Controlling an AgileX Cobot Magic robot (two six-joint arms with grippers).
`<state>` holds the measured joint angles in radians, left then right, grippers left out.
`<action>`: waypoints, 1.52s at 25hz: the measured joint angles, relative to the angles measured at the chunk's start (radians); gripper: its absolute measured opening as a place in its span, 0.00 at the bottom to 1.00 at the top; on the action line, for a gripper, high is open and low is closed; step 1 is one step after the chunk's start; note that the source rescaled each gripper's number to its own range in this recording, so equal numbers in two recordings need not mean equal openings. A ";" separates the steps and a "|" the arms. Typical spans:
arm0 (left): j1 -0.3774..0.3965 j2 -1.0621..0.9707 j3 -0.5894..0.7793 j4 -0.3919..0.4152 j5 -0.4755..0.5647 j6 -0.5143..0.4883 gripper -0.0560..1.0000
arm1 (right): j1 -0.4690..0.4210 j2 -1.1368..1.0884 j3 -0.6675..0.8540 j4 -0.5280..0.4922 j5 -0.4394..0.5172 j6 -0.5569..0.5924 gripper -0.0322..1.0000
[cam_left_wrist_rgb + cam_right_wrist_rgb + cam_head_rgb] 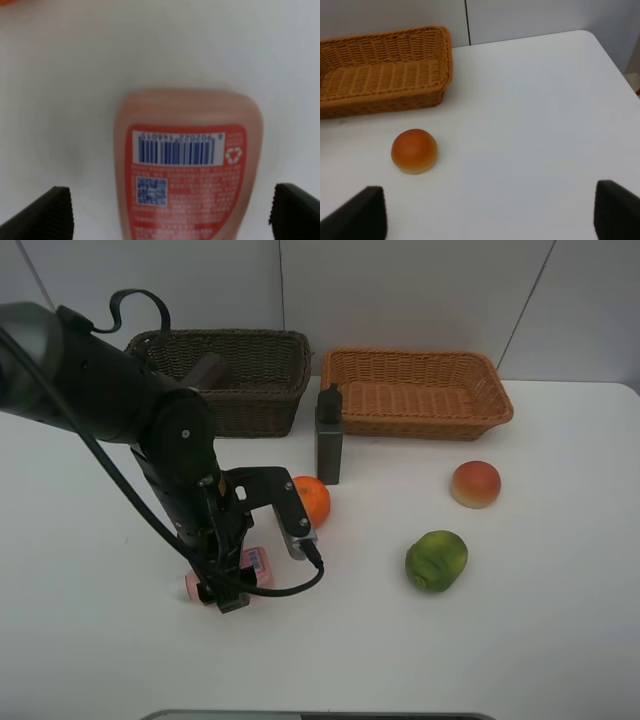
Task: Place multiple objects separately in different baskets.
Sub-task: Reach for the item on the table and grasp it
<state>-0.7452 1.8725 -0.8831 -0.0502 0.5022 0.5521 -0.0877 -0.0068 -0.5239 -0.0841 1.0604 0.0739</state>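
- My left gripper [172,209] is spread wide, with one finger on each side of the pink squeeze bottle [187,165] and clear of both flanks; nothing is grasped
- The bottle lies flat on the white table [560,640], label up, directly under my left wrist
- Risk: its rounded, soft sides could slip out from between the pads, or roll, if I close off-centre or too high
- Risk: the orange [313,500] sits near, at 2 o'clock from the bottle; a careless swing of my wrist could send it rolling into the tall dark grey bottle [329,440] standing at its 12 o'clock
- Room: the dark brown basket [250,410] is at 12 o'clock with open table between; the near table edge at 6 o'clock is well apart
- My right gripper [490,212] hangs released and empty, with the peach-like fruit [414,151] ahead of it
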 joint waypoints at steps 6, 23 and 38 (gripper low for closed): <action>0.000 0.000 0.000 0.001 0.027 0.124 1.00 | 0.000 0.000 0.000 0.000 0.000 0.000 0.86; 0.001 0.000 0.000 0.001 0.031 0.518 1.00 | 0.000 0.000 0.000 0.000 0.000 0.000 0.86; 0.024 0.016 -0.066 -0.003 0.041 0.521 1.00 | 0.000 0.000 0.000 0.000 0.000 0.000 0.86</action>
<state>-0.7213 1.8888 -0.9487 -0.0527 0.5434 1.0734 -0.0877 -0.0068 -0.5239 -0.0841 1.0604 0.0739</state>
